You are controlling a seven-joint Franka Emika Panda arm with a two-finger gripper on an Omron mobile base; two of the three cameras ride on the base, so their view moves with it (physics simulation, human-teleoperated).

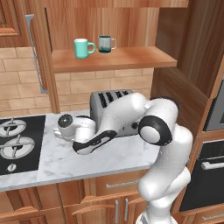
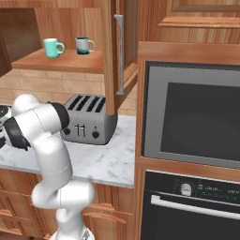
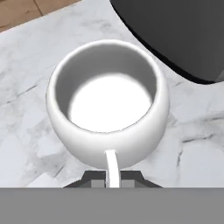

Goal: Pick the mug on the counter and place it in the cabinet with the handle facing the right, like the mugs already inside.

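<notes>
Hand view: gripper closed on the mug's handle.
Between the jaws sits that thin strap; the mug ahead looks rigid, glossy, likely to swing.

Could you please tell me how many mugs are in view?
3: a plain teal mug and a grey mug with dark teal base on the wooden cabinet shelf, and a squat white mug on the marble counter by the tool.

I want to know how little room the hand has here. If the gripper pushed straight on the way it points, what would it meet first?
The gripper is shut on the mug's handle, so it would first press into the white mug itself. Past the mug lies the marble counter; how steeply the hand points is hard to judge.
</notes>
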